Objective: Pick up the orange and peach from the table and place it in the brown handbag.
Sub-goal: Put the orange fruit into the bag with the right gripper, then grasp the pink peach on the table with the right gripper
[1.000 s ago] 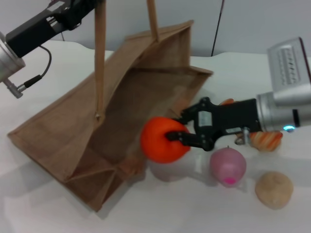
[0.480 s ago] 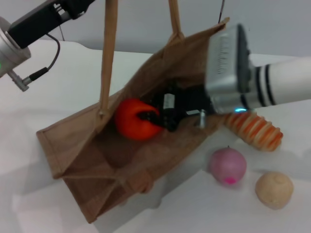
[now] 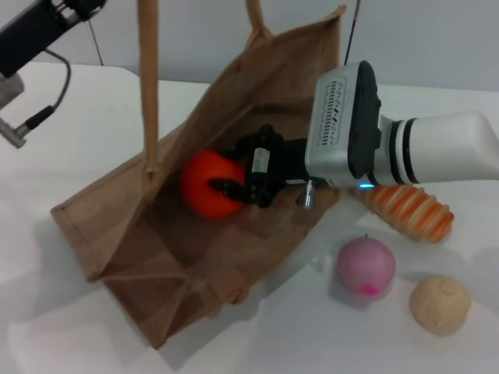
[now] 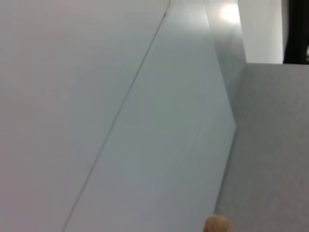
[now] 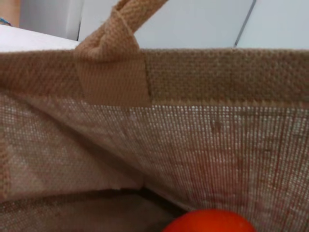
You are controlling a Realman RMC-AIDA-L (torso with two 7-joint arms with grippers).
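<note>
While the left gripper [image 3: 78, 8] is hoisting the brown handbag [image 3: 117, 234] by its handles (grip unseen, so cannot tell) to hold the mouth agape, the right gripper [image 3: 226, 187] is clamping the orange [image 3: 204, 183] inside it, the peach [image 3: 365, 266] waiting on the table [image 3: 312, 335].

Robot test bench in a lab-like room, not a home or shop. Plain white table [image 3: 93, 132] with no cloth or fittings. Bare pale wall panels [image 4: 96, 96] with straight seams behind it. Exposed cable [image 3: 47, 109] and connector on the arm at upper left. Staged props only: brown handbag [image 3: 125, 234], toy-like fruits such as the peach [image 3: 366, 266].
</note>
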